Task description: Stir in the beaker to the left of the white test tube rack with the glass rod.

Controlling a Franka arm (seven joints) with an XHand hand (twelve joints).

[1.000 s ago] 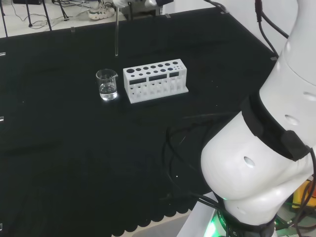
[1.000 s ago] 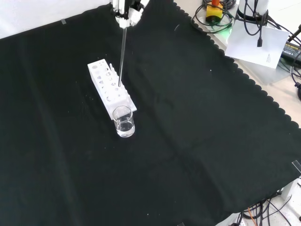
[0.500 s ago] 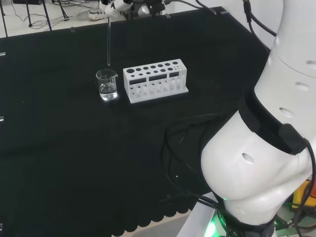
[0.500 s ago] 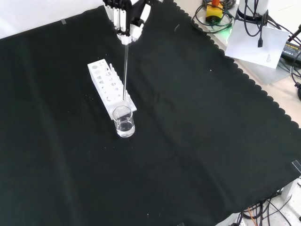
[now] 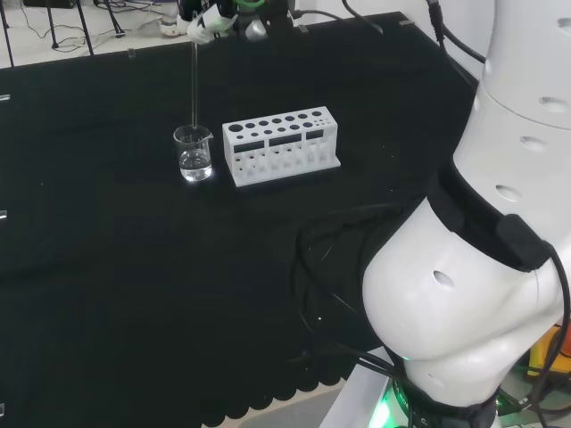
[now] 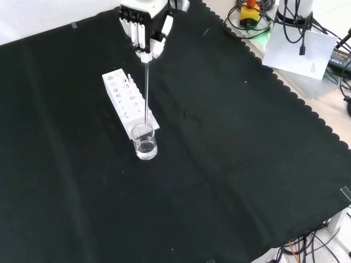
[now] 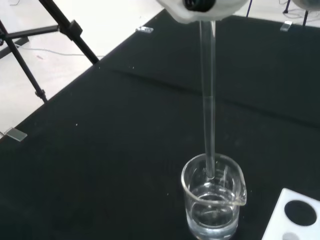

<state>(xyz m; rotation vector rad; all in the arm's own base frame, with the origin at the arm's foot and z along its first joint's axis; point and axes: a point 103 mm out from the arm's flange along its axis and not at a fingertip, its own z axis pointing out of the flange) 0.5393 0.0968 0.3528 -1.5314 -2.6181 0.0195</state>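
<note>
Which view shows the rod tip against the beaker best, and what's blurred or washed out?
Wrist view: glass rod and beaker are distinct against the black cloth; the hand is a blurred white patch. Head view: rod faint, arm link overbright. Front view: rod thin, overlapping the white test tube rack.

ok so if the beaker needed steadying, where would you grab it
Probably around the side wall of the beaker, low down, coming from the side away from the test tube rack, which stands close beside it. The top is out: the glass rod, held upright by the hand, points into the open mouth, and the rim carries a spout.
</note>
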